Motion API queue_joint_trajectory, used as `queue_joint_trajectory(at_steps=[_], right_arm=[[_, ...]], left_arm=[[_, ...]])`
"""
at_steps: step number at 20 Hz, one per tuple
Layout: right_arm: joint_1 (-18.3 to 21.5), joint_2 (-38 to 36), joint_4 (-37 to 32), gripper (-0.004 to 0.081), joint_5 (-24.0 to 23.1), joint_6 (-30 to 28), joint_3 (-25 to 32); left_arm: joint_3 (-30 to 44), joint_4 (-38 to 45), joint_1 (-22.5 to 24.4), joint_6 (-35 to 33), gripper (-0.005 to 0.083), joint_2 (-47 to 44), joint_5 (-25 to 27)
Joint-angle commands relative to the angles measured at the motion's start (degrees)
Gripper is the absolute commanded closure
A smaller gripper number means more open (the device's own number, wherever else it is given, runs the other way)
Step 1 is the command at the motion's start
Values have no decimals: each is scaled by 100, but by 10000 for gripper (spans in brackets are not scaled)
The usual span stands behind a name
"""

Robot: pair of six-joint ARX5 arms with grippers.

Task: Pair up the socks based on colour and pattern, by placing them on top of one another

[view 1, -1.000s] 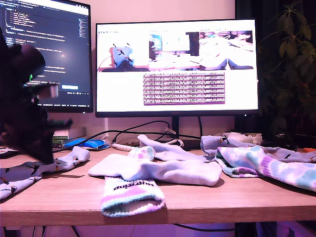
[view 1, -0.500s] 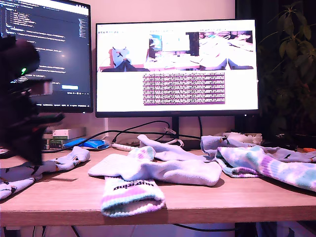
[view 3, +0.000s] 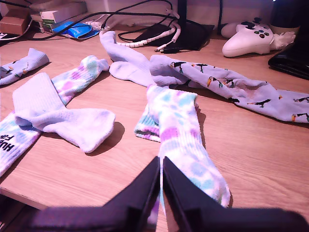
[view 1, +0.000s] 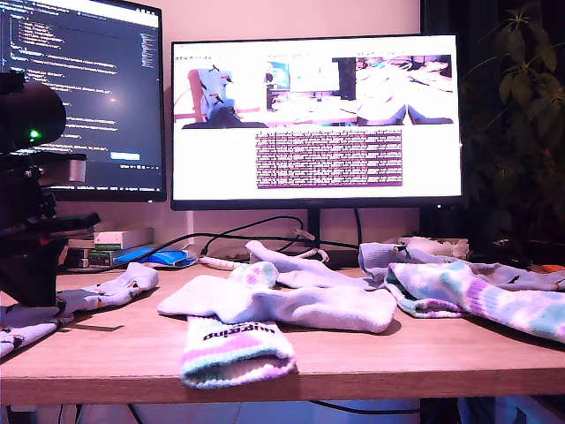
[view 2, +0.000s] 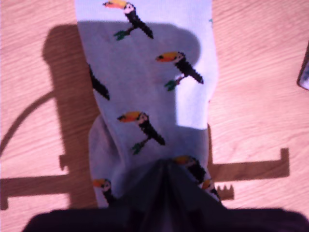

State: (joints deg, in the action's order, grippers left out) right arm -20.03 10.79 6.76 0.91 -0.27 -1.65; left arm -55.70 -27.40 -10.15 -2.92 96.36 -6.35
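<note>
Pale blue toucan-print fabric sock pinched in my first gripper on the wooden desk.
My second gripper pinches the pastel tie-dye sock beside a plain white sock.

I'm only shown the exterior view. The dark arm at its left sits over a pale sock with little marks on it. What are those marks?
Observer: Toucans. Small dark birds with orange beaks run along the pale blue sock.
Operator: Is the arm actually holding it?
Observer: It looks so. The first tool has its jaws closed together on the fabric, which bunches up there.
Operator: Is there another arm? I see none.
Observer: Yes, outside your picture. The second tool is at a tie-dye sock, jaws almost together with the sock between them.
</note>
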Motion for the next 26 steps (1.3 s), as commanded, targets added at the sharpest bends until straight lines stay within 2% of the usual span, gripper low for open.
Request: queue_joint_trajectory(at_steps=[1,5,15,23,26], right_arm=[[-20,31,-46,781,-4,-22,-70],[-20,31,-46,782,-4,-22,-70],[-20,31,-46,782,-2,-17,-70],[-22,31,-44,782,22,24,-70],[-22,31,-44,782,22,24,-70]], left_arm=[[127,15,-52,72,797,111,-42],[127,2,-199,260,797,275,-442],[127,308,-1091,289,797,308,-407],[-177,442,-1023,98,797,63,-225],[-229,726,-966,103,797,2,-140]])
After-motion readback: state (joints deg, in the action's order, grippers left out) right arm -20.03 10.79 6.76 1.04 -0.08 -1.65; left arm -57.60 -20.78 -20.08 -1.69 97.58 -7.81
